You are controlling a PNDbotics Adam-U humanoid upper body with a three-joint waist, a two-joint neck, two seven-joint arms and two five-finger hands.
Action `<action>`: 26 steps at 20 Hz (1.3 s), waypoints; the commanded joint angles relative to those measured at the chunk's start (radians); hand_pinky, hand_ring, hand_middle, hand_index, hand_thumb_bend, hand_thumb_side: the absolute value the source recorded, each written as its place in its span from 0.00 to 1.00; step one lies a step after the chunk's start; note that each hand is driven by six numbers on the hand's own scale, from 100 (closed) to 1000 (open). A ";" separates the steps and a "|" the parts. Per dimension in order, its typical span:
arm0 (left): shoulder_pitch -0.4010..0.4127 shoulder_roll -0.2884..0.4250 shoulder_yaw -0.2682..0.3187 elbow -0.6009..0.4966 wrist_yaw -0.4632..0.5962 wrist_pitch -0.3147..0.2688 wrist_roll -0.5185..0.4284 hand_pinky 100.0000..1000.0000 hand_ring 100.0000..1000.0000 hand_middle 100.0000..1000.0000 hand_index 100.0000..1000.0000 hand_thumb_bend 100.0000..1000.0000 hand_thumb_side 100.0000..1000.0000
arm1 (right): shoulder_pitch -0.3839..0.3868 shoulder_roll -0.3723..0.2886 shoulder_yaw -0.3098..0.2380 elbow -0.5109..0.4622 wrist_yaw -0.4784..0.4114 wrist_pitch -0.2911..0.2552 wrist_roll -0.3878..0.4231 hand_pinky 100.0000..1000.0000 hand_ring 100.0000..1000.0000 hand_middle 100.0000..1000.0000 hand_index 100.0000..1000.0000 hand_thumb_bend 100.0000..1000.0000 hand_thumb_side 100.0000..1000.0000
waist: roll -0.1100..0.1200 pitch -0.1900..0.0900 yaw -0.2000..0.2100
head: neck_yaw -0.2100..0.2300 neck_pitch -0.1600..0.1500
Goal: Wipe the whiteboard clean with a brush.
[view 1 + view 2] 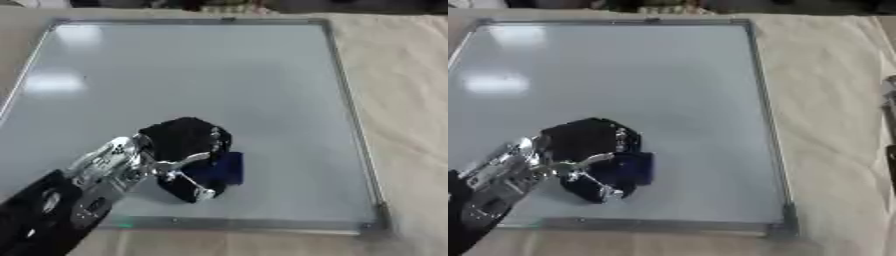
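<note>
The left hand [179,150] has its fingers curled round the blue brush [220,169], pressing it on the whiteboard [210,75] near its lower edge. No marks show anywhere on the board, so wiping looks nearly finished.

The left hand [588,155] grips a blue brush [633,169]. The brush rests on the whiteboard [623,80], near its front edge.
</note>
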 commanded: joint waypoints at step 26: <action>0.027 0.067 0.085 0.038 0.014 0.068 0.021 0.55 0.49 0.35 0.00 0.17 0.26 | -0.004 -0.017 -0.006 -0.014 -0.006 -0.002 0.004 0.84 0.84 0.68 0.83 0.00 1.00 | -0.005 -0.023 0.004 | 0.006 -0.020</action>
